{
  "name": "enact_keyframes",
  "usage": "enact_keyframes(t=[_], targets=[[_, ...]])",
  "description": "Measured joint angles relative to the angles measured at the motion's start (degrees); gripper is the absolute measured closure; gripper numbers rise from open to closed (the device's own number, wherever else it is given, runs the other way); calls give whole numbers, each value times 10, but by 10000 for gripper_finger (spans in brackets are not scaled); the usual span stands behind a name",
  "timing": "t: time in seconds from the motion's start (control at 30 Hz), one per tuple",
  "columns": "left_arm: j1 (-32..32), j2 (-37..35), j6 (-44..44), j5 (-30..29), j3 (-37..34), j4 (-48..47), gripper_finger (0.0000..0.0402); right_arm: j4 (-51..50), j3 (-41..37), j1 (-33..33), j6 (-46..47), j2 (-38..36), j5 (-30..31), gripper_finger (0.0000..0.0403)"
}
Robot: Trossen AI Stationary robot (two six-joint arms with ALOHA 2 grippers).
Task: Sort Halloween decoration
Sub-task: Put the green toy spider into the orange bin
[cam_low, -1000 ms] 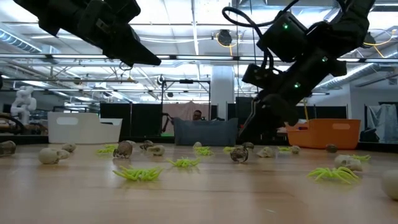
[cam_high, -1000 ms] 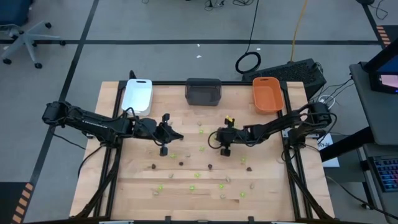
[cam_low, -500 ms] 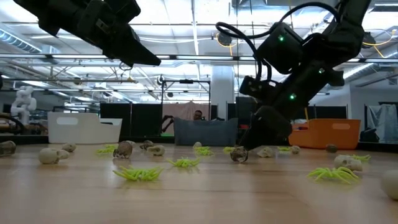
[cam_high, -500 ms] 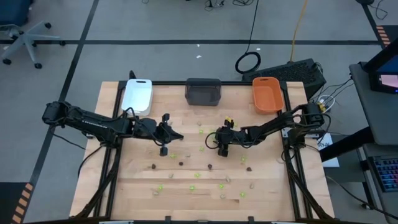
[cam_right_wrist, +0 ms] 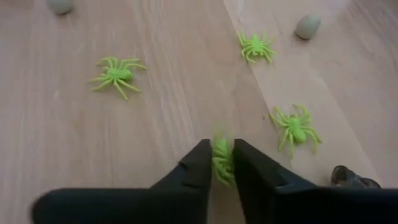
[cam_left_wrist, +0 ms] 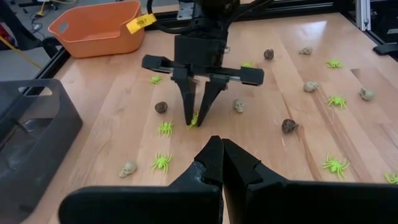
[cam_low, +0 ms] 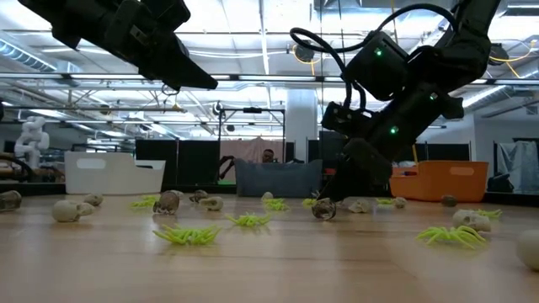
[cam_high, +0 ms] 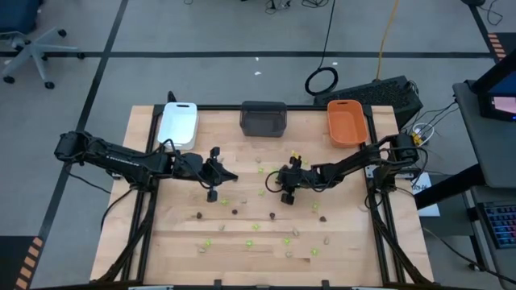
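Observation:
Lime green spiders [cam_right_wrist: 117, 73], beige skulls [cam_left_wrist: 128, 168] and dark brown pieces [cam_left_wrist: 289, 126] lie scattered on the wooden table. My right gripper [cam_right_wrist: 222, 163] is down at the table's middle, slanting toward the left edge, shut on one green spider [cam_right_wrist: 221, 155]. It also shows in the left wrist view [cam_left_wrist: 196, 119] and the high view [cam_high: 274, 184]. My left gripper [cam_left_wrist: 219, 148] hangs shut above the table's left half [cam_high: 231, 176], holding nothing. My right gripper pinches the green spider's body [cam_right_wrist: 222, 148] between its two fingertips. The fingers slant down from the table's right side. Their tips [cam_left_wrist: 189, 120] are at the table top, and the spider lies on the wood between them.
Three trays stand along the far edge: white [cam_high: 177, 123], dark grey [cam_high: 264, 118] and orange [cam_high: 347, 122]. More spiders [cam_right_wrist: 295, 127] and a dark piece [cam_right_wrist: 348, 177] lie close around the right gripper. Further pieces are spread over the near half of the table [cam_high: 258, 229].
My right gripper has sunk from just above the table until its fingertips reach the wood, shifting slightly toward the left edge. My left gripper has kept still.

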Motion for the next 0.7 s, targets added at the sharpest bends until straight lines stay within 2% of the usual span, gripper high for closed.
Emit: enact_keyframes(t=[0.07,0.13,0.33,0.53,0.7], targets=[[0,0,0,0,0,0,402,-1,0,0,0,-2,0,384],[0,0,0,0,0,0,402,-1,0,0,-2,-10,-3,396],[0,0,0,0,0,0,402,-22,-4,5,0,-77,-73,400],[0,0,0,0,0,2,402,-5,-2,49,-17,-175,-70,402],[0,0,0,0,0,2,402,122,-1,89,-55,-192,-69,402]])
